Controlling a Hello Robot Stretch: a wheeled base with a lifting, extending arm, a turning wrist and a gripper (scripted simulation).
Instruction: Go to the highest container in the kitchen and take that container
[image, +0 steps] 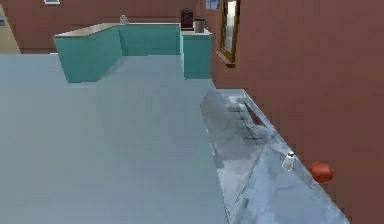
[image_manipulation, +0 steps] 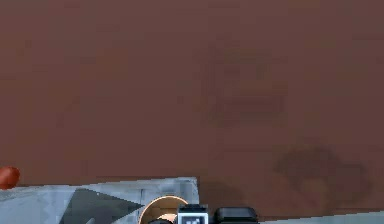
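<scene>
At the arm side view's bottom edge the arm's end shows with a white marked square (image_manipulation: 192, 215), and the gripper's (image_manipulation: 166, 219) dark body is just right of it. A tan round thing (image_manipulation: 158, 206), like a bowl or plate, lies on the grey countertop (image_manipulation: 90, 200) right at the gripper, so I cannot tell whether it holds anything. In the forward view, a grey pot-like container (image: 200, 26) and a dark machine (image: 187, 18) stand on the far teal counter (image: 197, 55).
A long grey countertop (image: 250, 175) with a sink (image: 248, 112) runs along the forward view's right, against a brown wall. On it are a small pale bottle (image: 289, 160) and a red object (image: 321, 171), which shows again (image_manipulation: 6, 177). Teal cabinets (image: 90, 50) line the back. The floor is bare.
</scene>
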